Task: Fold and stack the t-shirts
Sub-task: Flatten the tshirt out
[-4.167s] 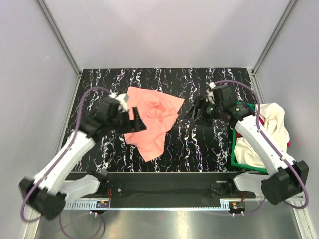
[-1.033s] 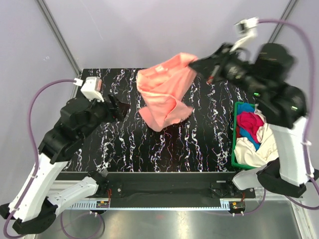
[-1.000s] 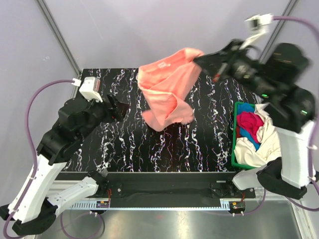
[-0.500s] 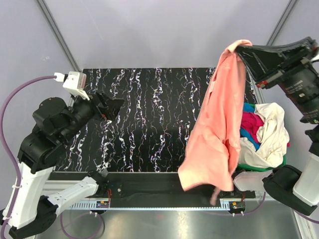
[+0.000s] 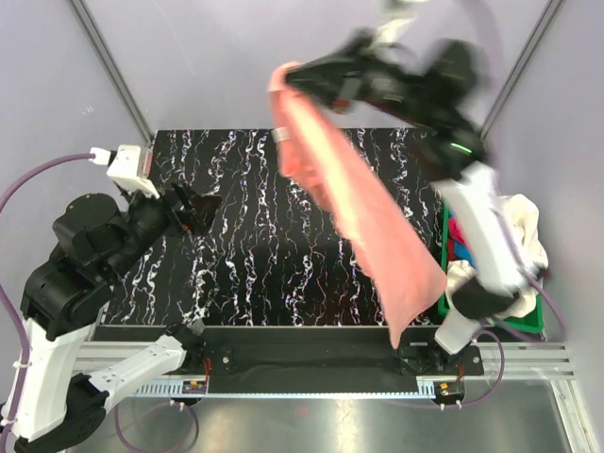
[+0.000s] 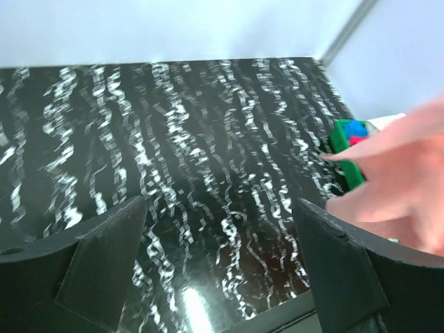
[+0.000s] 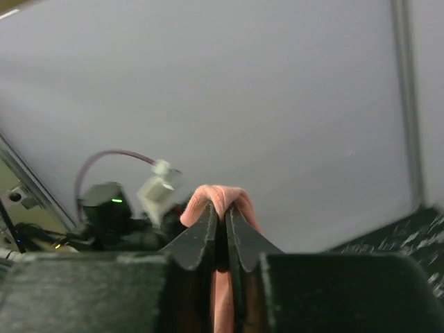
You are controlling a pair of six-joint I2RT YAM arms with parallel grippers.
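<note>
The task is only beginning. The right gripper [image 7: 222, 211] is holding the salmon-pink t-shirt [image 5: 363, 203] high above the black marbled table [image 5: 264, 245], its jaws clamped tight on a bunched pinch of cloth. From that pinch the shirt is hanging in a long diagonal sweep, blurred in the top view, with its lower end reaching toward the table's near right edge. It is not lying flat anywhere, and no fold is showing in it.

The left gripper [image 6: 220, 229] is hovering over the left side of the table with its fingers spread wide and nothing between them.

A cream-white t-shirt [image 5: 522, 225], a magenta t-shirt [image 6: 359, 140] and a blue t-shirt [image 6: 355, 127] are sitting crumpled in the green basket [image 6: 345, 149] at the right edge. No stack is forming on the table. By the look of it, spreading, folding and stacking are all waiting to be done for every shirt.
</note>
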